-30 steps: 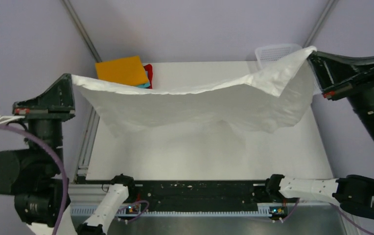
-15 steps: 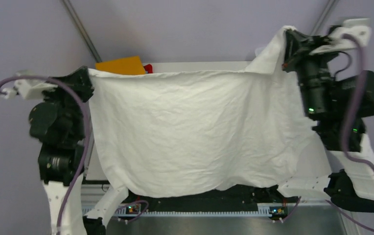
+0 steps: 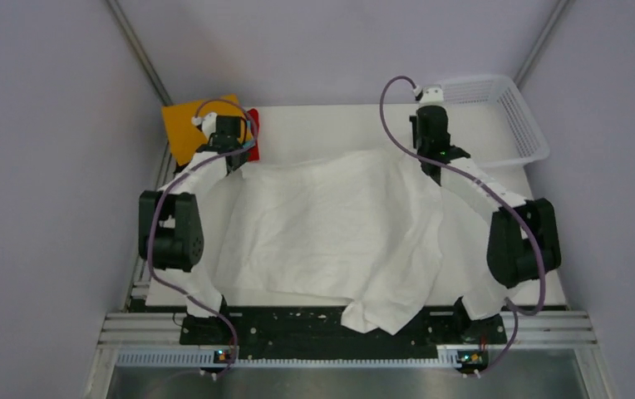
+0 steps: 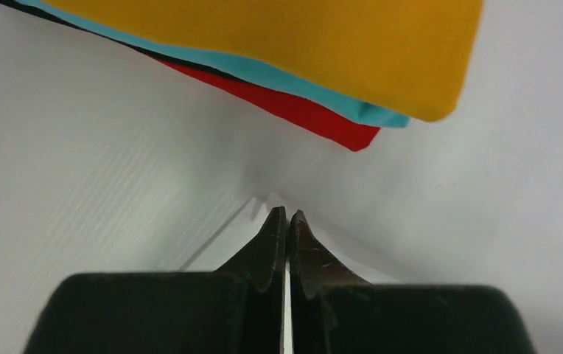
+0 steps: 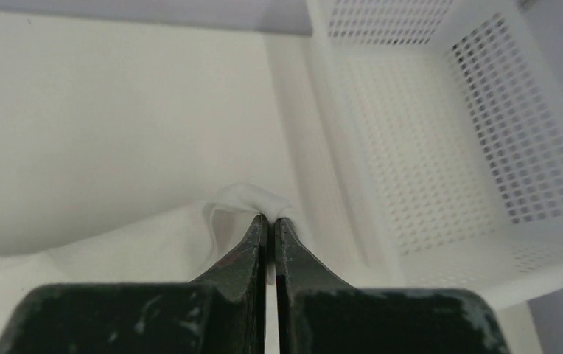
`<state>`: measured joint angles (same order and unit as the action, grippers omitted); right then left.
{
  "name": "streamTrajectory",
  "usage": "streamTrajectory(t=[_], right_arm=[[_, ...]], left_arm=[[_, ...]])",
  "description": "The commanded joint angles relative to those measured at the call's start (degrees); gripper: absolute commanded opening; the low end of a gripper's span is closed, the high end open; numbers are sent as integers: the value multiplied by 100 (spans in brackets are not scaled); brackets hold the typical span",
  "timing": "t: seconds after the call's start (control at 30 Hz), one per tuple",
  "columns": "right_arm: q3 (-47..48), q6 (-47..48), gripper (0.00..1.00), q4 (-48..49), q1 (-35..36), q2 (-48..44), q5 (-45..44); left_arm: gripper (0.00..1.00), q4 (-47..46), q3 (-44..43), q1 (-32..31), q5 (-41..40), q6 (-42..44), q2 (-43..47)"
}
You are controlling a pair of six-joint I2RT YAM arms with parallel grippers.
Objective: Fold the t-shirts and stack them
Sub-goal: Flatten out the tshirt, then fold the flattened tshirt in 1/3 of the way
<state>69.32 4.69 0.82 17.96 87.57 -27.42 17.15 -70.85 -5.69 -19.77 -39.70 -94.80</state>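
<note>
1. Fingers are closed on both arms. On the left gripper (image 4: 287, 215) the jaws are together with a thin white fabric edge at the tips, which I read as a pinch on the white tee (image 3: 331, 224). On the right gripper (image 5: 270, 218) the jaws are together on a small puckered nub of the tee's corner.
2. The white tee is spread on the table (image 3: 339, 125) just left of the mesh basket (image 3: 472, 80). The right-held corner sits just beside the basket's left wall. The left-held corner is well left of the basket.
3. The folded stack is well left of the basket, just past the left-held corner, and reads as apart from the white tee. The orange tee (image 4: 301, 44) is on top, with the teal tee (image 4: 264, 74) and then the red tee (image 4: 301, 114) showing under it.
4. The layout isn't clean. The cloth is wrinkled throughout. One lobe of hem, well nearer the arms than the basket, is bunched and droops off the table edge.
5. Handling, as I judge it: it's light, limp cotton with no stiffness, so it sags and follows any drag. It isn't fragile. Grip is fine on a bunched edge but poor on a flat single layer.
6. Take hold at corners or seams (shoulder, hem), pinching both layers. Mid-panel grabs would only tent the fabric.
7. Likely step now is lay-flat before the first fold. I'd release both corners and fix the drooping lobe first.
8. Risks: the left arm snagging the stack, and the right-held corner dragging into the basket.
</note>
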Motion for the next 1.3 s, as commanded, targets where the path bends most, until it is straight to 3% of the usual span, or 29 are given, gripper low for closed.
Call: streamTrajectory(t=[0.0,0.13,0.43,0.6,0.7,1.03,1.27], right_arm=[[56,-623,0,934,-203,993,735],[506,-504,0,799,-219,1743,537],[871,-764,0,-24,-217,1953,763],[545,-1118,0,-1005,-220,1121,898],[200,-1377,0,-1511,-220,530,1417],[-983,-1997,0,-2536,-129,-1381,2392],[-1590,-2372,0,-3238,342,-2472,2125]], left_arm=[[0,123,-1287,24,67,96,-1394],[0,709,-2336,32,131,144,-2433],[0,486,-2363,59,24,178,-2472],[0,449,-1850,60,-46,232,-1885],[0,271,-1326,60,139,220,-1464],[0,499,-490,61,142,232,-595],[0,894,-42,68,-307,194,-205]])
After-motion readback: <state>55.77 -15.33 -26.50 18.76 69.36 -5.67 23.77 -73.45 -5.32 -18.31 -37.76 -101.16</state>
